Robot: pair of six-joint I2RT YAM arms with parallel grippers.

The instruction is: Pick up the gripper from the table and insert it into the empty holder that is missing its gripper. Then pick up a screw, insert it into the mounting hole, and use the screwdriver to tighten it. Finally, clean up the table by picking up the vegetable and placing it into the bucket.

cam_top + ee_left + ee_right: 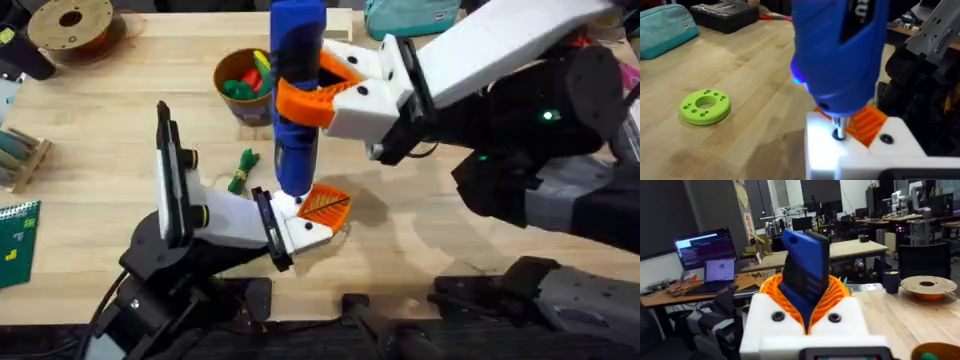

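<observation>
Fat bright-blue cylindrical screwdriver (297,95): upright, clamped between orange ribbed pads of right gripper (318,95); bit seated in hole of white blocky holder (840,150), evidently for tightening. Orange ribbed wedge gripper (325,203): already mounted beside it. Left gripper (305,215): fingers closed. Green leafy vegetable (242,170): on plank table (120,110), near yellow-rimmed bucket (243,85).

Behind the pale plank surface (120,110) lies a dim workshop: a lit laptop (722,272) on a cluttered desk (670,296), dark walls, further wooden benches (860,247), a black office chair (922,260).
</observation>
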